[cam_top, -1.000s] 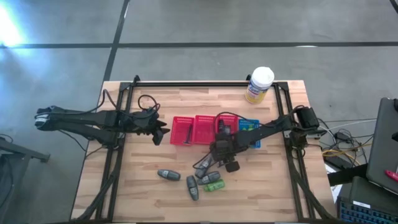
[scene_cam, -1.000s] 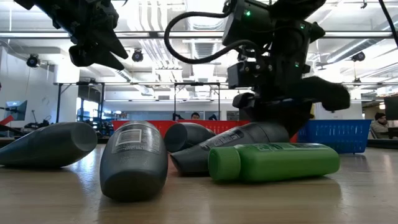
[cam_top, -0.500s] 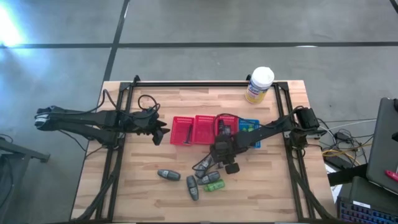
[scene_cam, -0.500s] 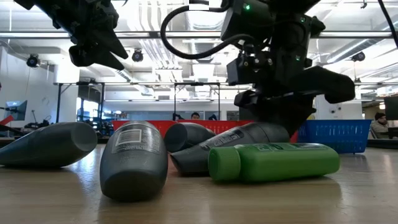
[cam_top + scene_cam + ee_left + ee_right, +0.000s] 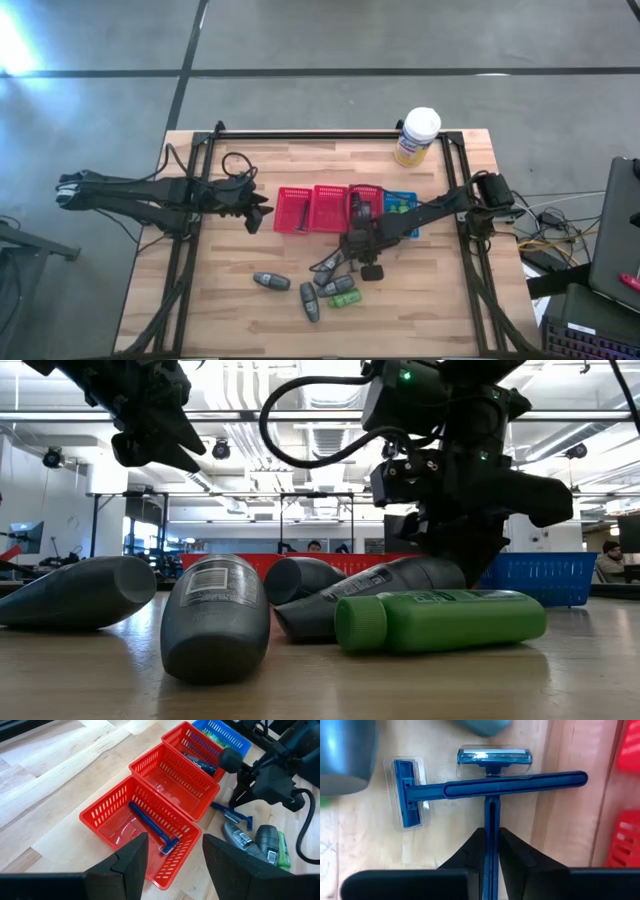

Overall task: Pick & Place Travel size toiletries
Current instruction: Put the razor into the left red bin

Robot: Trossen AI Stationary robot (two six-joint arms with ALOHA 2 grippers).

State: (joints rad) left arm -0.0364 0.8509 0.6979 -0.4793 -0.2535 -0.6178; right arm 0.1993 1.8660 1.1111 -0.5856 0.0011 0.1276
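Two blue razors lie crossed on the table; in the right wrist view one (image 5: pixel 492 780) runs back between the fingers and the other (image 5: pixel 485 787) lies across it. My right gripper (image 5: pixel 492 832) (image 5: pixel 352 262) is above them, shut on the first razor. Beside them lie four dark grey bottles (image 5: pixel 271 281) (image 5: pixel 309 301) (image 5: pixel 335 286) and a green bottle (image 5: pixel 346 299). My left gripper (image 5: pixel 175 845) (image 5: pixel 262 213) hangs open to the left of the red baskets; another blue razor (image 5: pixel 150 825) lies in the nearest one. My right gripper pinches the razor's handle (image 5: pixel 492 815) between its two fingers (image 5: pixel 470 850), coming from above and pointing down, with the fingers along the handle. The razor lies flat on the table with its head (image 5: pixel 494 757) pointing away. The second razor's handle crosses over it.
Three red baskets (image 5: pixel 293 210) (image 5: pixel 328 207) (image 5: pixel 365 200) and a blue basket (image 5: pixel 402 210) stand in a row mid-table, some with items inside. A white-and-yellow canister (image 5: pixel 417 137) stands at the far edge. Bare wood lies left of the bottles.
In the low view the lower end of my right gripper is narrower now than a second ago: its fingers have drawn together over the razors. The bottles and the left arm have kept their places.
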